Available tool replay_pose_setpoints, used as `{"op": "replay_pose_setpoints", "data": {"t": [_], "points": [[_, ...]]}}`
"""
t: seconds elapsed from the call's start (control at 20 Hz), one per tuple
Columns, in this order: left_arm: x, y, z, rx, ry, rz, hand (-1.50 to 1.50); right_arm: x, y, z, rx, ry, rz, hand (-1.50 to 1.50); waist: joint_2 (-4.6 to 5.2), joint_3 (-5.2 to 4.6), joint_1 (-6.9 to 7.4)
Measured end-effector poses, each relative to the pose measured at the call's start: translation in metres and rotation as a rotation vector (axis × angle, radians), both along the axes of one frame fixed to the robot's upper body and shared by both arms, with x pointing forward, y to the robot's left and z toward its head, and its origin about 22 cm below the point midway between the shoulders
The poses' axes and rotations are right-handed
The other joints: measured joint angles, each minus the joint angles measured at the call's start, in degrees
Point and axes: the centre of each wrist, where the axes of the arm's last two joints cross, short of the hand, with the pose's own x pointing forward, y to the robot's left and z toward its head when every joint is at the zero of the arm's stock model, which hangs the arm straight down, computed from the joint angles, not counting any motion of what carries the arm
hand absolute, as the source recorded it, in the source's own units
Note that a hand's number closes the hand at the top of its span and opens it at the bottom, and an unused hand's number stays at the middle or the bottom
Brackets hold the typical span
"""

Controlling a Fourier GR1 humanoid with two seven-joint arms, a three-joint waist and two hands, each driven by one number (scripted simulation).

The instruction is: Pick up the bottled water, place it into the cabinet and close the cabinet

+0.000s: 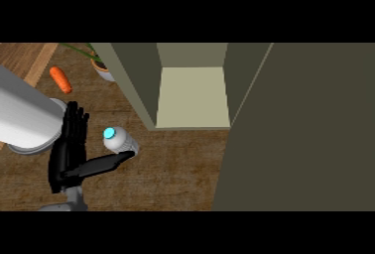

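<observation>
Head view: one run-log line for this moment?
left hand open beside bottle | bottle on counter | cabinet open | right hand unseen

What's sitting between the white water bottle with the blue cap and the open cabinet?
Nothing. In the head view, only bare brown wooden counter separates the bottle from the open olive cabinet.

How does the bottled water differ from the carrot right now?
The bottled water is pale with a blue cap; the carrot is orange. The bottled water stands beside the thumb of the left hand; the carrot lies flat farther back, near the plant pot. Both sit on the counter, outside the cabinet.
</observation>
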Motion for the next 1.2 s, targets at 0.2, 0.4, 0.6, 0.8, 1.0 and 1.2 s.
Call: {"op": "replay_pose_setpoints", "data": {"t": [0.2,0.4,0.6,0.8,1.0,1.2], "points": [[0.006,-0.01,-0.018,-0.009,0.012,-0.023,-1.5,0.003,-0.001,0.003,-0.02,-0.006,-0.008,-1.5,0.03,0.0,0.01],[0.012,-0.013,-0.038,-0.017,0.019,-0.027,-1.5,0.002,0.003,-0.002,-0.015,0.004,-0.005,-1.5,0.01,0.0,-0.16],[0.01,-0.014,-0.065,-0.021,0.03,-0.027,-1.5,0.003,0.003,-0.004,-0.023,-0.005,-0.014,-1.5,0.04,0.0,-0.15],[0.013,-0.012,-0.083,-0.025,0.035,-0.015,-1.5,0.005,0.002,-0.004,-0.031,-0.008,-0.019,-1.5,0.07,0.01,-0.01],[0.015,-0.013,-0.097,-0.022,0.038,0.0,-1.5,0.004,0.003,-0.004,-0.037,-0.003,-0.019,-1.5,0.06,0.0,-0.05],[0.012,-0.015,-0.107,-0.025,0.049,0.012,-1.5,0.004,-0.001,-0.007,-0.051,-0.025,-0.032,-1.5,0.05,0.04,0.08]]}}
